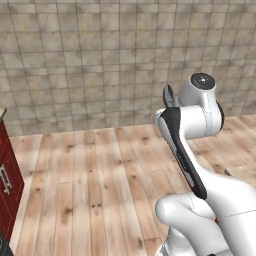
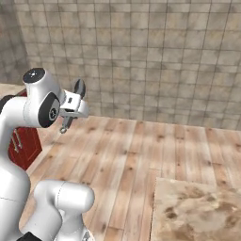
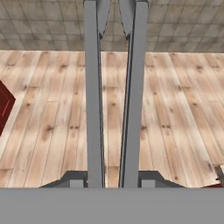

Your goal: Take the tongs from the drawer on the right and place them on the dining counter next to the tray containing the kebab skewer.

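Beige tiled wall (image 1: pixel 90 60); wood plank floor (image 1: pixel 95 185); red cabinet (image 1: pixel 7 175) at left.

Left base view: I look from behind the arm (image 1: pixel 200 165), on its left. I face forward and down at the wooden floor (image 1: pixel 95 180) and the tiled wall (image 1: pixel 100 60). The arm is close, at my lower right.
Right base view: I look from behind the arm on its right. A corner of the dining counter (image 2: pixel 197 212) is very near, bottom right.
Hand view: I look along the tongs (image 3: pixel 113 96), very close, toward floor and wall.
Shared: all three see the same floor and wall.
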{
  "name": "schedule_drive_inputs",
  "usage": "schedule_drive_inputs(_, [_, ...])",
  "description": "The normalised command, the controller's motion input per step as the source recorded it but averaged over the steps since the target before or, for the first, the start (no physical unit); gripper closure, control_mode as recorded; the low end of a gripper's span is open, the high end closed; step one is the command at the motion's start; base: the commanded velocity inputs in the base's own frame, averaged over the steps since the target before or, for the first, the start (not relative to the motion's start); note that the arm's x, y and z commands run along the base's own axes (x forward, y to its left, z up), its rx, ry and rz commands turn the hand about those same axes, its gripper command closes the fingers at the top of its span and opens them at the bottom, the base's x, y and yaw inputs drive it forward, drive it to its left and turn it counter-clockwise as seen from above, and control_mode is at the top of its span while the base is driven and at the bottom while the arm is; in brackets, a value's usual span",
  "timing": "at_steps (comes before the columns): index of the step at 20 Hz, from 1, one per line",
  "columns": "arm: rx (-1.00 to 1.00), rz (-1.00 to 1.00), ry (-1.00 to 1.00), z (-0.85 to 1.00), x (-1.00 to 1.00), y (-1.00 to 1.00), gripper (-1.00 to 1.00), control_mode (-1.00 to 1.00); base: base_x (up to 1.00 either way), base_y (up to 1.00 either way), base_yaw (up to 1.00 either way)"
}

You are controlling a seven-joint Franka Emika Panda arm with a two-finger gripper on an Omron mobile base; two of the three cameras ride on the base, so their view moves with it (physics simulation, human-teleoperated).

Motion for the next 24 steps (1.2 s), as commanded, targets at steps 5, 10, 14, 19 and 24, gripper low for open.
schedule_drive_inputs(5, [0.00,0.00,0.00,0.00,0.00,0.00,1.00,1.00,0.67,0.20,-0.12])
schedule_drive_inputs(10, [0.00,0.00,0.00,0.00,0.00,0.00,1.00,1.00,0.36,0.33,-0.26])
schedule_drive_inputs(14, [0.00,0.00,0.00,0.00,0.00,0.00,1.00,1.00,0.17,0.44,-0.37])
schedule_drive_inputs(19, [0.00,0.00,0.00,0.00,0.00,0.00,1.00,1.00,0.03,0.51,-0.47])
schedule_drive_inputs(24, [0.00,0.00,0.00,0.00,0.00,0.00,1.00,1.00,0.08,0.60,-0.50])
